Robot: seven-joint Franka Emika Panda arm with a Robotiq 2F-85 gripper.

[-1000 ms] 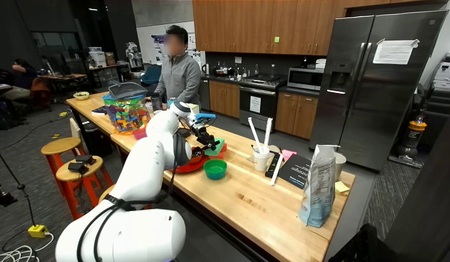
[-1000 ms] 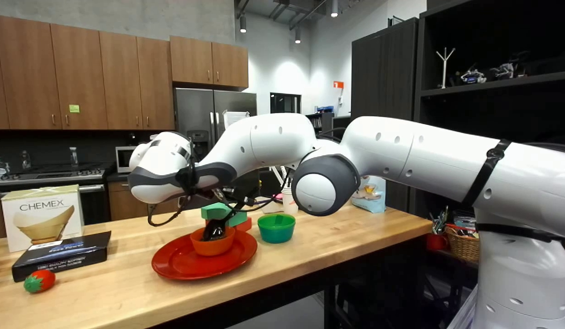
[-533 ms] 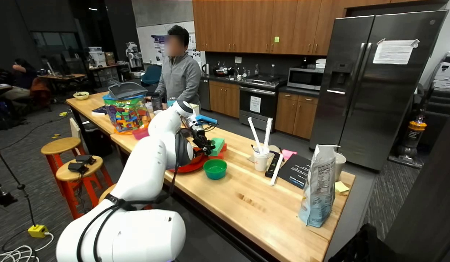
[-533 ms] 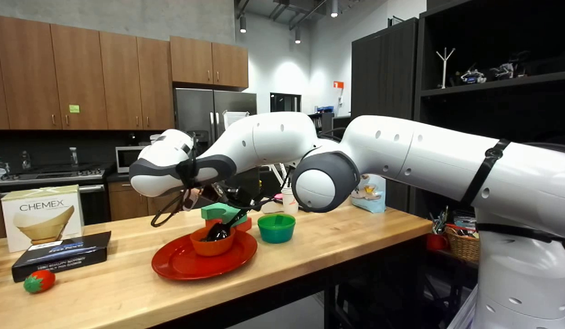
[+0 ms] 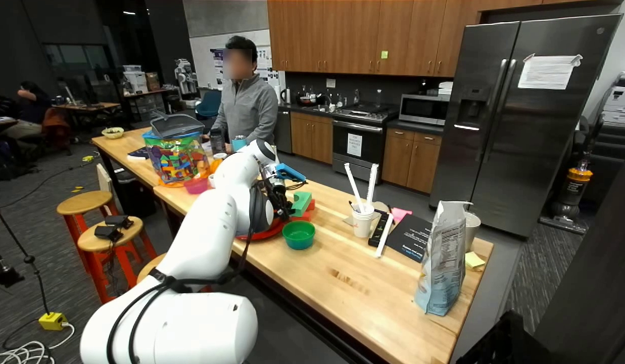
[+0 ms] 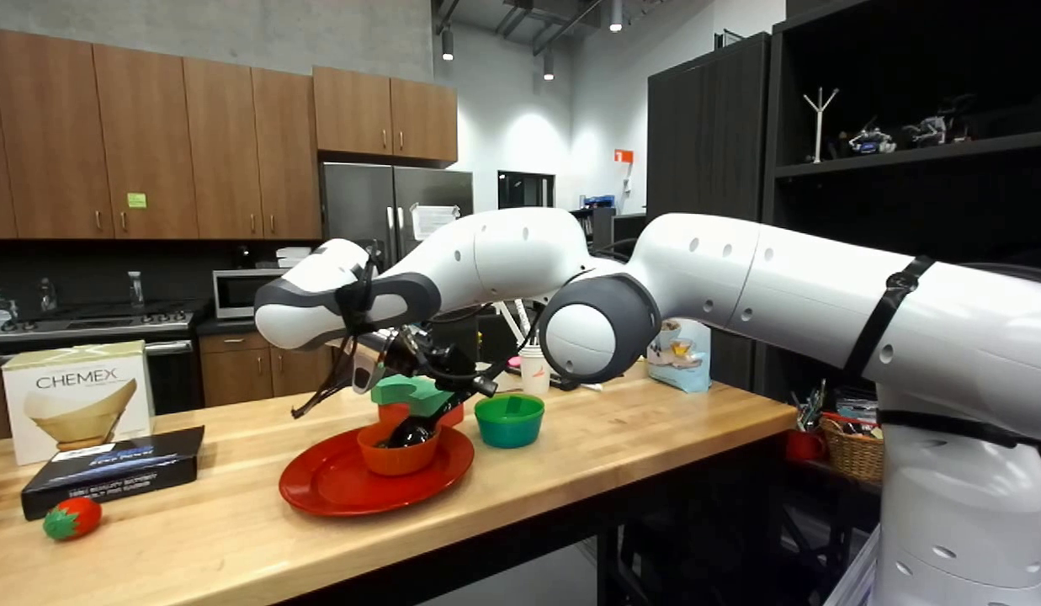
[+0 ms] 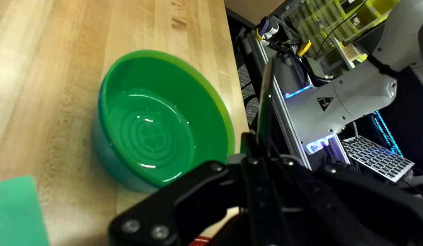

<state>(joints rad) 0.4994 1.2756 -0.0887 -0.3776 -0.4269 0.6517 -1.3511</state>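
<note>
A glossy black utensil (image 6: 411, 433) has its rounded head inside the orange bowl (image 6: 398, 459), the slim handle slanting up and out. The pincer (image 7: 255, 150), all black linkages and bolt heads, is clenched on that handle; a thin, shiny strip of it stands above the grip in the wrist view. The smooth-walled orange bowl sits on a broad red plate (image 6: 326, 486) with a raised rim. Just beside the plate stands a green bowl (image 6: 508, 427), bluish outside, with concentric rings in its base. Behind the orange bowl, a matt green block (image 6: 411, 396) lies on a red block (image 6: 457, 416). The table (image 5: 332, 298) is pale, striped wood. Farther along it stand a white cup (image 5: 363, 225) of white rods (image 5: 352, 184) and a crinkled bag (image 5: 442, 268).
</note>
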